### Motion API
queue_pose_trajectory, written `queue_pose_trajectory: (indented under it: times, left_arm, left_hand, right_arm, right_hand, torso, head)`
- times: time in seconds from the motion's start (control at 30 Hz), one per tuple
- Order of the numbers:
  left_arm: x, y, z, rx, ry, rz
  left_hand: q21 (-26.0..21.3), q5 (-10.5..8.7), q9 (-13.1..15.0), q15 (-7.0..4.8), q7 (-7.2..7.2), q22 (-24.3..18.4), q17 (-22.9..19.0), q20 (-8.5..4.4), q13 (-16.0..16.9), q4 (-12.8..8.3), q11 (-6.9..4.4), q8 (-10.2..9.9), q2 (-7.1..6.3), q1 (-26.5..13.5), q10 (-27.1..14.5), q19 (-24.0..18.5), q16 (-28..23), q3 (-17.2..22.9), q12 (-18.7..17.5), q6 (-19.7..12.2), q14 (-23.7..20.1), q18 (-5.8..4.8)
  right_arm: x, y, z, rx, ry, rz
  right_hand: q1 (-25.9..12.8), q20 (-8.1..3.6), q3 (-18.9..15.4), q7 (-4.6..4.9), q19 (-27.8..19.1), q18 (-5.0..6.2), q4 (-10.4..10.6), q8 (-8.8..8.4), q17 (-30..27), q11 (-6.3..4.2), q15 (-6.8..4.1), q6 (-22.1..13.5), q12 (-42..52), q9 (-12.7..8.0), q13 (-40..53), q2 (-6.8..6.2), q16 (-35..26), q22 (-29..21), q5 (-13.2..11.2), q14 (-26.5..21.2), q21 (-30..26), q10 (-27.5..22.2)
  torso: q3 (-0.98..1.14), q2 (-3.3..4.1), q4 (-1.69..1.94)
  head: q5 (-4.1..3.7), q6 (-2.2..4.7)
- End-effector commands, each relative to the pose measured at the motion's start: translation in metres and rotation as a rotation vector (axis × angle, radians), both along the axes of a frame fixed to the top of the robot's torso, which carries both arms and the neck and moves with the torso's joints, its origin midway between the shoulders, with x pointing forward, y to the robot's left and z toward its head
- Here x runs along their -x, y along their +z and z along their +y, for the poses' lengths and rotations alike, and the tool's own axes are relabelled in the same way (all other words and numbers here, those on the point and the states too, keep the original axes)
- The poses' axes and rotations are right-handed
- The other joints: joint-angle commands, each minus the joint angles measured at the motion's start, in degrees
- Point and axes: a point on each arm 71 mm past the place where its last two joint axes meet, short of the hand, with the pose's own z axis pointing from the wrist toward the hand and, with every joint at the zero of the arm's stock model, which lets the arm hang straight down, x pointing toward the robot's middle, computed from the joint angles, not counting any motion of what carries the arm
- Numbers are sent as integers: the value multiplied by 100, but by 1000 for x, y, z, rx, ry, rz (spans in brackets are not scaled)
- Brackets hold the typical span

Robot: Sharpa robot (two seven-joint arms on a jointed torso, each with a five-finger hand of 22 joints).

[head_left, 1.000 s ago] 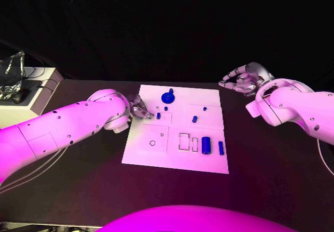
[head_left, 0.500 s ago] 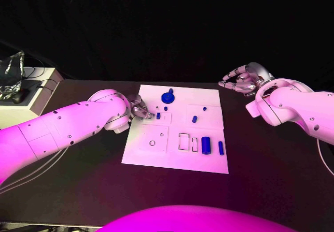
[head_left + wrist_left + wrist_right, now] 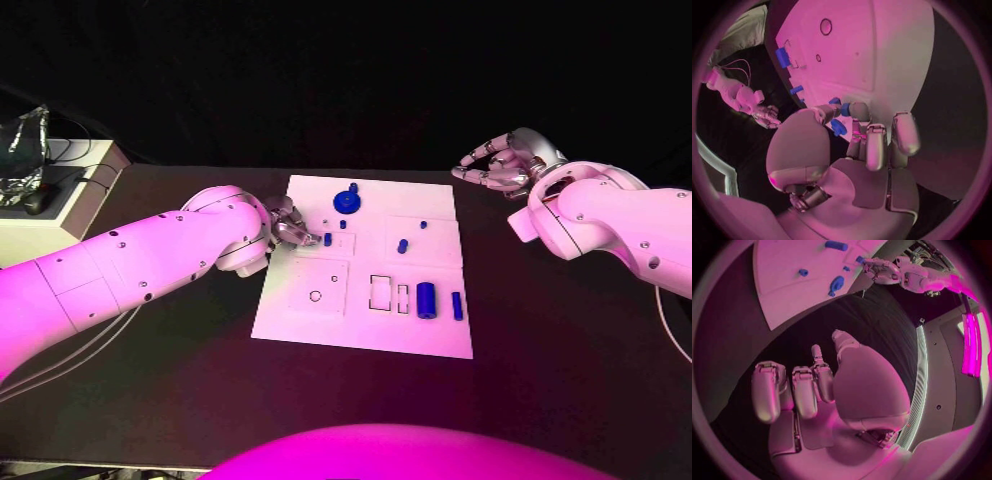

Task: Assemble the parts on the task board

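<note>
The white task board (image 3: pixel 364 325) lies in the middle of the black table. On it are a round blue knob (image 3: pixel 348 201), several small blue pegs such as one at the left (image 3: pixel 329 240) and one further right (image 3: pixel 404 245), a blue cylinder (image 3: pixel 427 300) and a thin blue bar (image 3: pixel 459 306). My left hand (image 3: pixel 291 226) hovers at the board's left edge, fingertips beside the left peg. In the left wrist view a small blue part (image 3: pixel 842 107) shows between thumb and a finger; whether it is gripped is unclear. My right hand (image 3: pixel 499 164) hangs off the board's far right corner, holding nothing, fingers loosely bent and apart.
The board has empty recesses: a round hole (image 3: pixel 316 295) and rectangular slots (image 3: pixel 382 292) at its near half. A white box (image 3: pixel 43 215) stands at the table's far left. Bare black table (image 3: pixel 562 350) surrounds the board.
</note>
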Motion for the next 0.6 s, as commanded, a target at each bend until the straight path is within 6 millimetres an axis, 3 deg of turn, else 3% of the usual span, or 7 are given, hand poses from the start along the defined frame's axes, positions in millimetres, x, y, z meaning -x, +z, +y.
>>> queue_pose_trajectory:
  times: [0.03, 0.37, 0.6]
  left_arm:
    - [0, 0, 0, 1, 2, 1]
    - [0, 1, 2, -3, 4, 1]
    - [0, 3, 2, 12, 6, 10]
  left_hand:
    - [-8, 17, 3, -12, 13, 2, 668, -8, -9, 5, -2, -27, -18, -55, 7, 44, -4, -31, 19, 7, 384, -79]
    - [-8, 18, -1, -12, 13, 3, 664, -8, -20, 4, -2, -26, -20, -72, 1, 45, -6, -65, 13, 8, 383, -80]
    - [-59, 29, -21, 9, 39, -67, 582, 7, -101, 11, 22, -30, -3, -191, -79, -13, -43, -374, -35, -31, 351, -64]
  right_arm:
    - [0, 1, 1, 7, 15, -9]
    - [0, 1, 1, 7, 14, -9]
    - [0, 1, 0, 7, 14, -9]
  right_hand:
    - [-44, -57, 32, 8, 248, 83, 9, 18, 870, -13, -24, -39, -2, 6, 670, 4, -19, 926, 19, 449, -24, -10]
    - [-44, -57, 32, 8, 248, 83, 9, 18, 870, -13, -24, -39, -2, 6, 670, 4, -19, 926, 19, 449, -24, -10]
    - [-44, -57, 32, 8, 248, 83, 9, 18, 870, -13, -24, -39, -2, 6, 670, 4, -19, 926, 19, 449, -24, -10]
  torso:
    - [-1, 5, -2]
    - [-1, 4, 0]
    - [1, 4, 1]
  head:
    - [-5, -4]
    - [-18, -11]
    - [-30, -25]
